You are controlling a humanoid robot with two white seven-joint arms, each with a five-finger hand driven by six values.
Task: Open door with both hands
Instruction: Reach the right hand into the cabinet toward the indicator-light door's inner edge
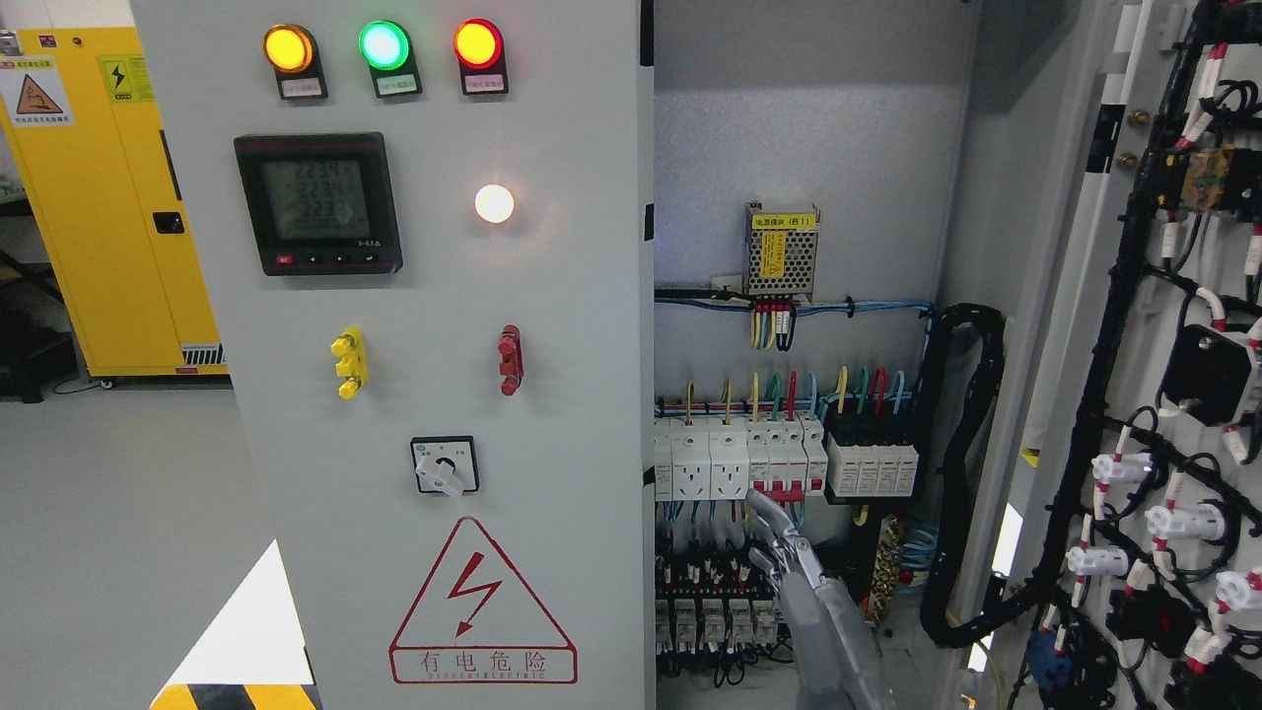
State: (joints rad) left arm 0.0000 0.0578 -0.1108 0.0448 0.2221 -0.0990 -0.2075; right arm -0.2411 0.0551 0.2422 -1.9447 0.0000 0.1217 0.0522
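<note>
Facing the cabinet, you see the right door [1134, 394] swung fully open at the picture's right and the left door [444, 394] closed. One hand [789, 552] rises before the breakers [739, 459], fingers extended, close together, holding nothing.

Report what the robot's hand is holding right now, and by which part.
Nothing. The one hand in view reaches up into the open cabinet in front of the breaker row, fingers extended, closed on no handle or door edge.

Grey door [552, 414], red-outlined warning triangle [482, 602]
</note>
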